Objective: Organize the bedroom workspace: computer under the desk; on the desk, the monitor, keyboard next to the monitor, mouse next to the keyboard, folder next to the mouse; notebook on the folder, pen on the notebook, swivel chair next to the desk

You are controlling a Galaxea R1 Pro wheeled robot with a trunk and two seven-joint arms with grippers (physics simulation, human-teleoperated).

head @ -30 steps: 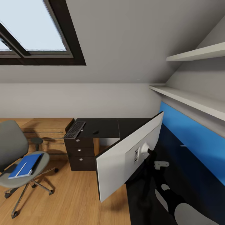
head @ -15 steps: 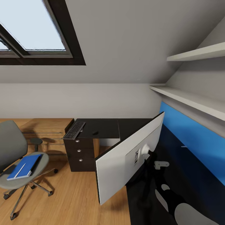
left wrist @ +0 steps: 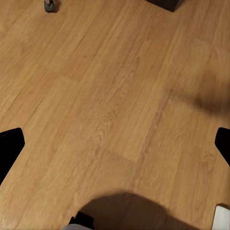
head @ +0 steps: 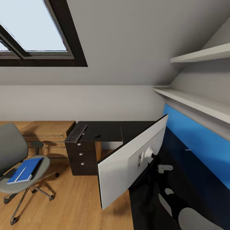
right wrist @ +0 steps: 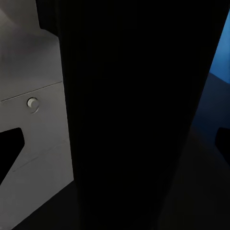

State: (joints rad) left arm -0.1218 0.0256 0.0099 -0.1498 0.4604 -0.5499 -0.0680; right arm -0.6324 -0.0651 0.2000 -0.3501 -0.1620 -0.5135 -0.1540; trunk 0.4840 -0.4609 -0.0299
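I'm parked at the desk point(head: 108, 129), still sizing things up, no grasp in hand. My read: the folder transfer is the open step. The monitor point(head: 127, 163) already sits on the desk close to me, seen from its white back, tilted, stand at its rear. The keyboard point(head: 76, 133) lies at the far left end of the dark desk top, overhanging the edge a bit; a small dark mouse point(head: 97, 135) sits just beside it. Both are well apart from the monitor, so they likely need shifting closer.

The swivel chair point(head: 19, 159) stands on the wood floor point(left wrist: 115, 96) away from the desk, grey seat, star base with castors. On its seat lies a blue folder point(head: 26, 169), flat, with a pale strip on top, maybe the pen, too small to tell.

Left wrist view looks down at the floor, jaws spread wide, nothing between them. Right wrist view faces a dark panel and the monitor's white back; jaws wide too, holding nothing.

Next I'd roll toward the chair and bring the left arm down over the folder.
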